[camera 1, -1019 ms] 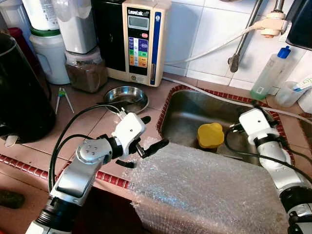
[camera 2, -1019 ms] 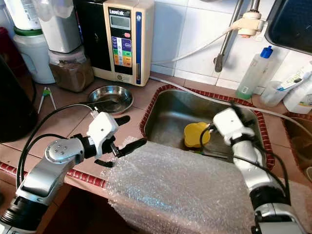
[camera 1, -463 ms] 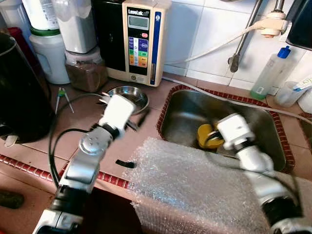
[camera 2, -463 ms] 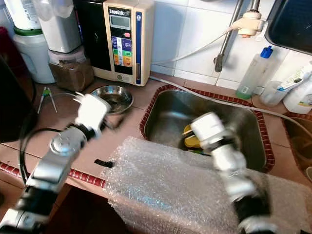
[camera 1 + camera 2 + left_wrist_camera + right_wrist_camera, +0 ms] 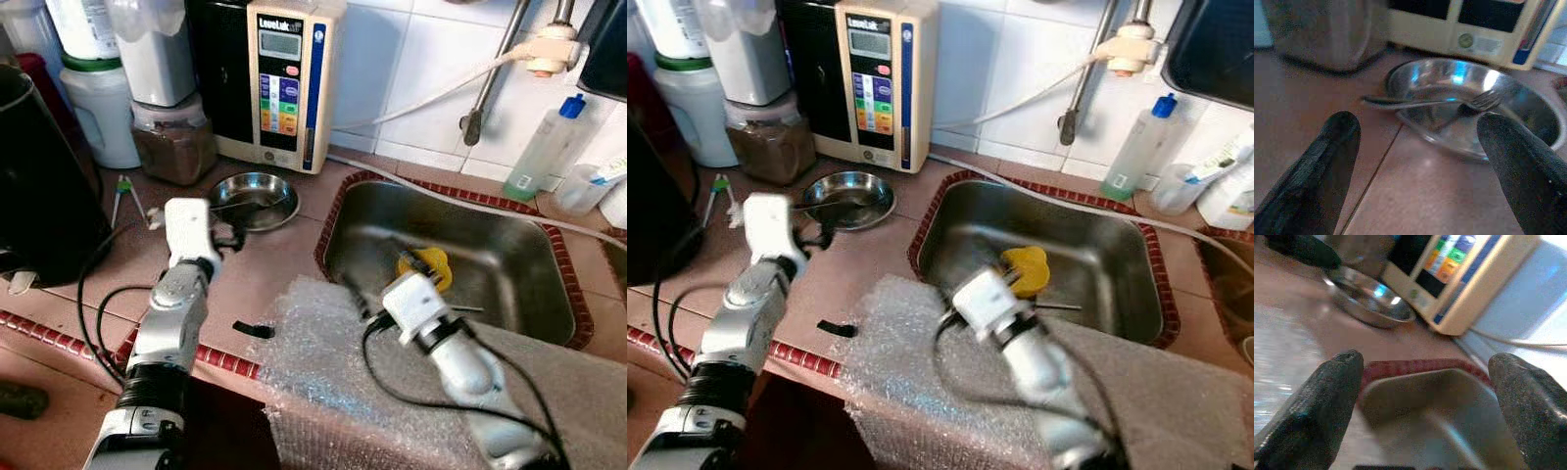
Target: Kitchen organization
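Observation:
A shallow steel bowl [image 5: 257,196] sits on the tiled counter, left of the sink [image 5: 509,245]. A fork [image 5: 1449,102] lies across the bowl. My left gripper [image 5: 1420,127] is open just in front of the bowl and low over the tiles, holding nothing. A yellow object [image 5: 427,266] lies in the sink. My right gripper [image 5: 1425,367] is open and empty over the sink's front left corner, pointing toward the bowl. Its wrist [image 5: 416,299] hangs above a sheet of bubble wrap [image 5: 333,372] draped over the counter's front edge.
A beige water machine [image 5: 284,78], a jar of brown powder [image 5: 174,142] and white containers stand at the back. A large black appliance [image 5: 39,186] fills the left. A small black piece [image 5: 253,329] lies on the tiles. A soap bottle [image 5: 549,147] stands behind the sink.
My left gripper has swung left and back from the bubble wrap's edge to the bowl. My right gripper has moved from the sink's right side to its front left corner.

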Controlling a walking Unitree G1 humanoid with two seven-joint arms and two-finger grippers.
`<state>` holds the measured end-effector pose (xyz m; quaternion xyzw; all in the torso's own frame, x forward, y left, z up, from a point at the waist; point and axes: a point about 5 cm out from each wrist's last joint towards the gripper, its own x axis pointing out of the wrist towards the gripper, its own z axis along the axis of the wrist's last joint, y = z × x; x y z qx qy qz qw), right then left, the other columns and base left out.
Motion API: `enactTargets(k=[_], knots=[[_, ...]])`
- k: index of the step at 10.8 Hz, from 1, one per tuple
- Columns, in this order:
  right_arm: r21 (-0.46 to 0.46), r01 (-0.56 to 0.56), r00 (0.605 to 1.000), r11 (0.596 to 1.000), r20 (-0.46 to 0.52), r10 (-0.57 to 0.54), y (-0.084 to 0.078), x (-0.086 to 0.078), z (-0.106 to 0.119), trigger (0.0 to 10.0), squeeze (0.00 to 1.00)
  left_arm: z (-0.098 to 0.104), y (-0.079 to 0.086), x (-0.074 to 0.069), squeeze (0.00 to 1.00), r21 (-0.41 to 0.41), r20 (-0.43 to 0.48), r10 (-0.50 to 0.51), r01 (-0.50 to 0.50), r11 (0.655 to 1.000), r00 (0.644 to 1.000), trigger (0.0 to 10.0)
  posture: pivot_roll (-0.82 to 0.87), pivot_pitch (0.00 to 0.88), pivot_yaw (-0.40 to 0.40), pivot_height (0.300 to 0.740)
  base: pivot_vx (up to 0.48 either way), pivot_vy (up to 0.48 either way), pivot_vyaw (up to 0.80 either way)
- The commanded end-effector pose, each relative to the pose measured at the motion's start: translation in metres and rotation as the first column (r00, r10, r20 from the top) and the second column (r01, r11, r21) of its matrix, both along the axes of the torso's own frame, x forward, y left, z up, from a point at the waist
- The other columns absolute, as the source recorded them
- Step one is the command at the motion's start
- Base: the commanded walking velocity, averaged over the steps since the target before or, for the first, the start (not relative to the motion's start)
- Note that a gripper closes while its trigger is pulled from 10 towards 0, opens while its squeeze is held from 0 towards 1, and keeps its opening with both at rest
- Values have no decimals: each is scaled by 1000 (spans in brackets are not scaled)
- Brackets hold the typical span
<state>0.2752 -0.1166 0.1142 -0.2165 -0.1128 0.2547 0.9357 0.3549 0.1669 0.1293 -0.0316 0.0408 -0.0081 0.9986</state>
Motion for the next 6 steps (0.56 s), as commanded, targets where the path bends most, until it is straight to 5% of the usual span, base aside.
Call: enactTargets(k=[1,6], knots=[[11,-19,1000,1000,-10,19,4,-4,4,10000,1000,3,-2,3,1000,-34,4,22,-22,999,1000,10000,133,0,-58,740,0,0,0],[2,-78,991,997,-107,78,18,-24,-6,10000,1000,5,2,11,1000,-163,17,118,-114,980,993,10000,122,0,-57,740,0,0,0]])
